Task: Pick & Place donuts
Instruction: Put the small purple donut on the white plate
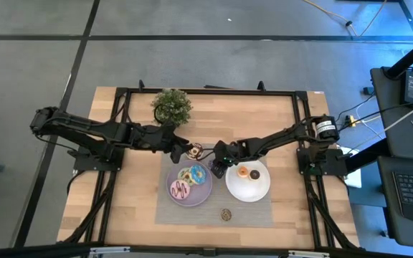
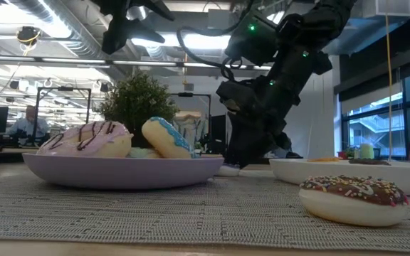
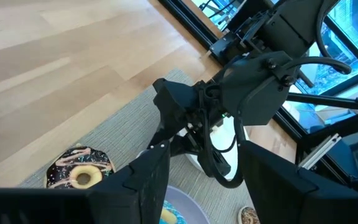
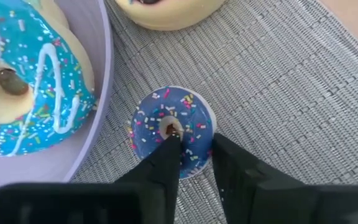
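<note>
Straddle is what matters: my right gripper (image 4: 191, 155) sits directly over the small blue-iced donut (image 4: 173, 127) on the grey mat (image 4: 278, 81), just beside the lilac plate (image 4: 101, 93). 1 finger tip pokes into its hole, the other stands outside the rim, jaws narrowly parted, nothing lifted. It lies flat, so no long axis. My left gripper (image 3: 194, 180) hovers open nearby, empty.

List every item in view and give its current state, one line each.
Right end effector: open, one finger in the hole of the small blue donut, which lies flat on the grey mat.
Left end effector: open, empty, above the mat.
Lilac plate: holds a pink donut, a blue donut and a pale green donut.
White plate: holds an orange donut.
Chocolate sprinkled donut: alone on the mat.
</note>
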Robot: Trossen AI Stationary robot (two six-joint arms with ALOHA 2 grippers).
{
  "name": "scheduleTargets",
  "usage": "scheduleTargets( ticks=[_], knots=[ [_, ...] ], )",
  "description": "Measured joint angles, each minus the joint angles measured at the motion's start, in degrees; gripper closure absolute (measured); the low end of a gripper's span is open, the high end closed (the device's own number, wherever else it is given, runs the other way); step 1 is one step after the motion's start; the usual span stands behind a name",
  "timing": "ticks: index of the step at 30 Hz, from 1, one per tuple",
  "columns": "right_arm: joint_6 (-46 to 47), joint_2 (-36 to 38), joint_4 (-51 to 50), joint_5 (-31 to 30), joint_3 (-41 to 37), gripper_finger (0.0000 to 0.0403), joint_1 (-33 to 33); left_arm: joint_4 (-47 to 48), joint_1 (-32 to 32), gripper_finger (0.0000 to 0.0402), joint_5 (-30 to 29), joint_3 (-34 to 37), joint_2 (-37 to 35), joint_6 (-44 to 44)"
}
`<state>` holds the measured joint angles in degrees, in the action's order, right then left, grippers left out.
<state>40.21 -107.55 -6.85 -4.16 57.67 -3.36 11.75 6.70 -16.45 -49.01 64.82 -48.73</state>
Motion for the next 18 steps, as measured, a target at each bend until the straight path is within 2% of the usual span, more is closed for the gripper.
scheduleTargets(
  ticks=[6, 11, 18],
  knots=[
    [-1.1, 0.3, -0.2, 0.0, 0.0, 0.0339, 0.0, 0.0, 0.0, 0.0214, 0.0, 0.0, 0.0, 0.0],
    [-5.0, 4.3, -1.5, -0.3, -0.1, 0.0344, 0.0, 0.0, 0.0, 0.0210, 0.0, 0.0, 0.0, 0.0],
    [-9.2, 13.7, -13.6, 2.9, -0.1, 0.0344, -1.9, 0.0, 0.0, 0.0214, 0.0, 0.0, 0.0, 0.0]
  ],
)
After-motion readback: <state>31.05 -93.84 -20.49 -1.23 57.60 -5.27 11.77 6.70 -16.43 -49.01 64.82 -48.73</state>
